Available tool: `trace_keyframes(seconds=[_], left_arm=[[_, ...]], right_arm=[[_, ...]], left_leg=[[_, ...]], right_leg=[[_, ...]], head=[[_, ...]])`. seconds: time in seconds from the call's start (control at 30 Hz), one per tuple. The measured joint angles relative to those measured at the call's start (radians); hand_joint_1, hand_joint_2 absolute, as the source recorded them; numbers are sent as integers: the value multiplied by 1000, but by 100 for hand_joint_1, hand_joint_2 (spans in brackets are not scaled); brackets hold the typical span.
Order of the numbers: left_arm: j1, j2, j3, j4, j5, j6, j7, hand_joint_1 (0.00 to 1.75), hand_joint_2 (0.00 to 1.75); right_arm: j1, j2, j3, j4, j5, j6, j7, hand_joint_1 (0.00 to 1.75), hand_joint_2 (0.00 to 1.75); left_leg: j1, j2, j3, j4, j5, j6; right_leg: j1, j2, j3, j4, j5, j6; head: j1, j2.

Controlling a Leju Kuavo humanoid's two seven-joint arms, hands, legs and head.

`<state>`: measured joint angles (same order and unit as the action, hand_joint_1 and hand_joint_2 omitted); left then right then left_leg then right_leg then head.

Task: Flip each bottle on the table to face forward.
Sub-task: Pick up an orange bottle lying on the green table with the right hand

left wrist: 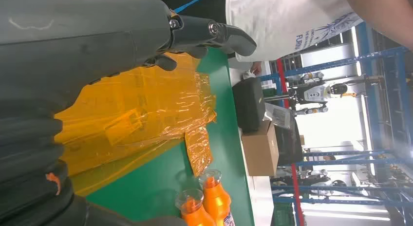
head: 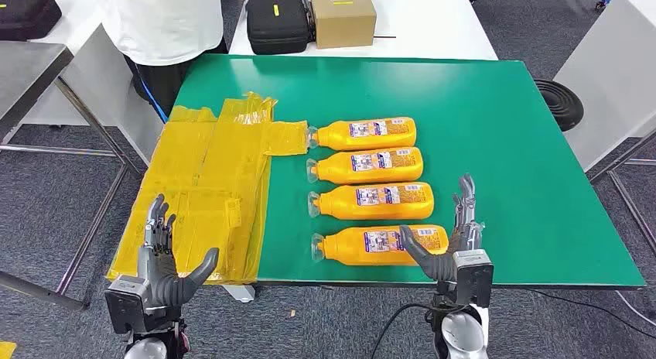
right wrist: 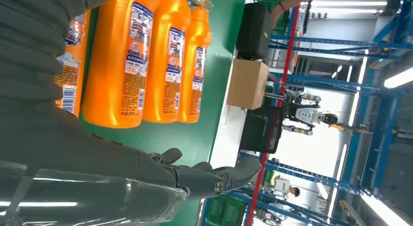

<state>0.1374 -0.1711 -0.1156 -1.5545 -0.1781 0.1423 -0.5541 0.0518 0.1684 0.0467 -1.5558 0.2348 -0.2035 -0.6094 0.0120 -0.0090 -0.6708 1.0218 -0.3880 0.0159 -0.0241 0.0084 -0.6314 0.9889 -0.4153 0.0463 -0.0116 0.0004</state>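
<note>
Both hands are spread and hold nothing. Left hand [head: 164, 254] hovers, palm inward and fingers up, over the near edge of the crinkled yellow plastic sheet [head: 209, 181] that covers the left part of the green table [head: 495, 127]. Right hand [head: 455, 239] stands upright with fingers apart just beside the base of the nearest bottle [head: 379, 244], its thumb reaching across that bottle's end; contact cannot be judged.

4 orange bottles lie on their sides in a column near the table's middle, parallel and close to one another, clear caps pointing left toward the sheet. The second bottle [head: 365, 200], third bottle [head: 365, 165] and farthest bottle [head: 363, 133] each show a small white and blue printed label facing up. In the right wrist view the labels carry fine print and a barcode on a bright orange body.

Beyond the table, a black case [head: 277, 22] and a cardboard box [head: 343, 17] sit on a white table [head: 433, 26]. A person in a white shirt [head: 158, 22] stands at the far left corner.
</note>
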Motion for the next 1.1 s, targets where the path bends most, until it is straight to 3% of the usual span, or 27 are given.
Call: trace_keyframes(seconds=[0.3, 0.53, 0.8, 1.1], left_arm=[[0, 0, 0, 0, 0, -2, 4, 0, 175], [-2, 0, 0, 0, 1, -15, 4, 0, 175], [-3, -3, 0, 5, 10, -22, 4, 0, 175], [-3, -14, 2, 4, 13, -18, 17, 0, 175]], right_arm=[[0, -2, -2, 1, 40, 5, 13, 0, 175], [0, -12, -2, 3, 133, 16, 73, 0, 175], [-13, -48, 21, 6, 341, 117, 262, 0, 175], [-104, -139, 95, 44, 495, 241, 442, 0, 175]], left_leg=[[0, 0, 0, 0, 0, 0], [0, 0, 0, 0, 0, 0], [0, 0, 0, 0, 0, 0], [0, 0, 0, 0, 0, 0]], right_leg=[[0, 0, 0, 0, 0, 0], [0, 0, 0, 0, 0, 0], [0, 0, 0, 0, 0, 0], [0, 0, 1, 0, 0, 0]], head=[[0, 0], [0, 0], [0, 0], [0, 0]])
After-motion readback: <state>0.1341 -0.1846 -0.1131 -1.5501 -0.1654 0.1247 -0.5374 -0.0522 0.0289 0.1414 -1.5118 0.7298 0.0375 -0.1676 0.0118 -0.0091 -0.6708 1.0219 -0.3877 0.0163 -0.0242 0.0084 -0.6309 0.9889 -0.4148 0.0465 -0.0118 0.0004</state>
